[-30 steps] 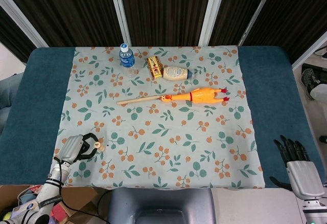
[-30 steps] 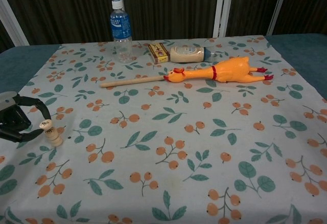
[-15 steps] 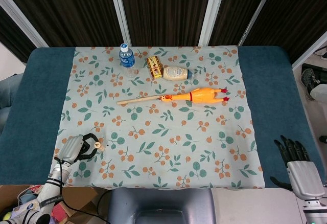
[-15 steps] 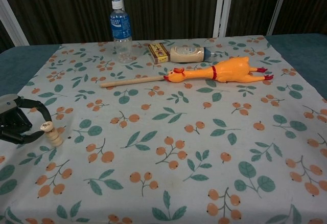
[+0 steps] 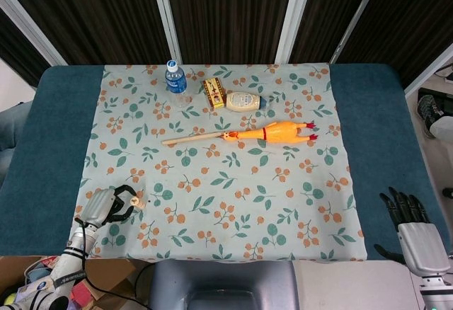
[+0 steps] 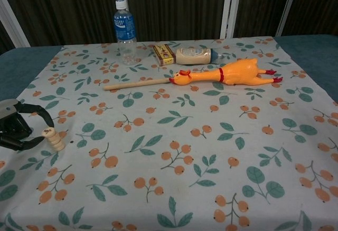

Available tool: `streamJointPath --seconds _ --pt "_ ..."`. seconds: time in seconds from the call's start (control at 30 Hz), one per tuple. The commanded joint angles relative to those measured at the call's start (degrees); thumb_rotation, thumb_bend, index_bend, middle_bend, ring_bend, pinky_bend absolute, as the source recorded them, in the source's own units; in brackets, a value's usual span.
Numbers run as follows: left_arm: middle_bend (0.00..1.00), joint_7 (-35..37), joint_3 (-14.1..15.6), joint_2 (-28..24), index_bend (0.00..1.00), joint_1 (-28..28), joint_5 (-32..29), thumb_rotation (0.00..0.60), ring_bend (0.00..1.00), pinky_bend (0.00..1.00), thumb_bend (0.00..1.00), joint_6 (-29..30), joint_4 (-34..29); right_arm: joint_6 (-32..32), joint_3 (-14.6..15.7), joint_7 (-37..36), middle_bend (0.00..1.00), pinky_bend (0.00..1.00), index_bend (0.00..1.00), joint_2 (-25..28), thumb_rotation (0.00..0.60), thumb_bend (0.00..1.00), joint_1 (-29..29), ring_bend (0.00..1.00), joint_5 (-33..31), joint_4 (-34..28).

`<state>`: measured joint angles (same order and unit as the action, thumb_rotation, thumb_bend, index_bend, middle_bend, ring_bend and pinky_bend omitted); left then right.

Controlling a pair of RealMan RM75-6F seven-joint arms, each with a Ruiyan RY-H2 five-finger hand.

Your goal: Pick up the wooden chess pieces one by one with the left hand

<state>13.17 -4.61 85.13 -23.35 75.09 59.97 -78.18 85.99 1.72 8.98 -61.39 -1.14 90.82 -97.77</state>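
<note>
One small wooden chess piece (image 5: 139, 202) (image 6: 53, 138) stands upright on the floral cloth near its front left corner. My left hand (image 5: 106, 205) (image 6: 18, 126) lies just left of it with its dark fingers curved apart. One fingertip arches above the piece and another lies low beside it. The piece stands with its top between them and is not gripped. My right hand (image 5: 410, 226) hangs off the table's front right corner, fingers spread, holding nothing.
At the back stand a water bottle (image 5: 175, 78) (image 6: 124, 30), a small box (image 5: 214, 92) and a lying squeeze bottle (image 5: 244, 100). A rubber chicken (image 5: 276, 131) (image 6: 232, 73) and a wooden stick (image 5: 191, 138) lie mid-cloth. Blue table (image 5: 42, 147) borders the cloth.
My left hand has stayed in place beside the chess piece. The piece stays upright in place. The right hand is still.
</note>
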Motion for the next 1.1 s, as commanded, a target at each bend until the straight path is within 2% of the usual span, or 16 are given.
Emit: streamJointPath --seconds 0.03,0.2,0.3,0.4,0.43,0.47,0.53,0.57,0.6,0.63,0.67,0.73,0.77,0.83,1.1 --pt "1.0 0.25 0.05 -0.11 0.4 0.08 0.34 0.6 1.0 1.0 0.4 0.22 -0.14 0.02 -0.01 -0.03 0.0 0.0 0.0 0.01 0.6 0.13 -0.01 0.0 -0.02 0.01" --pt "1.0 0.96 0.12 -1.14 0.39 0.65 2.2 0.6 1.0 1.0 0.4 2.42 -1.48 0.1 -0.05 -0.14 0.0 0.0 0.0 0.05 0.6 0.13 -0.03 0.0 -0.04 0.01" --pt "1.0 1.75 0.04 -3.0 0.38 1.93 4.75 0.6 1.0 1.0 0.4 6.74 -3.37 0.3 -0.07 -0.37 0.0 0.0 0.0 0.12 0.6 0.13 -0.11 0.0 0.0 0.01" --pt "1.0 1.53 0.22 -5.55 0.36 4.65 9.03 0.6 1.0 1.0 0.4 14.96 -4.9 0.56 -0.07 -0.66 0.0 0.0 0.0 0.23 0.6 0.13 -0.24 0.0 0.03 0.08" --pt "0.96 1.05 0.46 -6.22 0.34 5.8 10.72 0.6 0.97 1.0 0.4 18.2 -4.94 0.58 -0.05 -0.75 0.0 0.0 0.0 0.28 0.6 0.13 -0.26 0.0 0.06 0.08" --pt "0.88 1.24 1.42 -7.33 0.32 7.35 13.28 0.6 0.88 0.96 0.4 21.93 -5.0 0.59 -0.05 -0.81 0.0 0.0 0.0 0.32 0.6 0.13 -0.26 0.0 0.08 0.12" --pt "0.57 2.6 3.56 -9.58 0.29 9.56 16.76 0.6 0.51 0.64 0.4 26.04 -4.62 0.67 -0.07 -0.7 0.0 0.0 0.0 0.3 0.6 0.13 -0.33 0.0 0.02 0.11" --pt "0.4 4.05 5.06 -10.92 0.28 10.88 18.78 0.6 0.3 0.38 0.4 28.23 -4.2 0.63 -0.09 -0.44 0.0 0.0 0.0 0.24 0.6 0.13 -0.33 0.0 -0.07 0.12" --pt "0.29 5.36 6.19 -11.77 0.27 11.79 20.07 0.6 0.17 0.17 0.4 29.55 -3.86 0.53 -0.1 -0.18 0.0 0.0 0.0 0.18 0.6 0.13 -0.3 0.0 -0.13 0.12" --pt "0.22 6.11 7.16 -12.4 0.24 12.62 21.05 0.6 0.08 0.06 0.4 30.64 -3.31 0.39 -0.1 0.1 0.0 0.0 0.0 0.08 0.6 0.13 -0.24 0.0 -0.18 0.12" --pt "0.18 5.93 8.12 -12.71 0.21 13.52 22.01 0.6 0.04 0.02 0.4 31.67 -1.99 0.11 -0.06 0.45 0.0 0.0 0.0 -0.02 0.6 0.13 -0.13 0.0 -0.21 0.13" --pt "0.1 2.72 8.73 -12.49 0.13 14.43 21.5 0.6 0.0 0.0 0.4 31.21 -0.76 -0.24 0.02 0.85 0.0 0.0 0.0 -0.11 0.6 0.13 -0.02 0.0 -0.25 0.05" --pt "0.07 -1.12 9.48 -13.05 0.11 14.37 21.66 0.6 0.0 0.0 0.41 29.63 -0.57 -0.27 0.1 1.09 0.0 0.0 0.0 -0.18 0.6 0.13 -0.01 0.0 -0.12 0.07" --pt "0.03 -3.16 10.26 -13.74 0.07 13.89 22.58 0.6 0.0 0.0 0.41 28.14 -2.54 -0.09 0.29 1.08 0.0 0.0 0.0 -0.17 0.6 0.13 -0.1 0.0 0.28 0.05" --pt "0.02 -5.79 10.27 -14.0 0.06 13.19 23.04 0.6 0.0 0.0 0.4 26.2 -3.85 1.83 0.69 -1.72 0.0 0.0 0.0 0.69 0.6 0.13 -0.87 0.0 1.8 0.58"
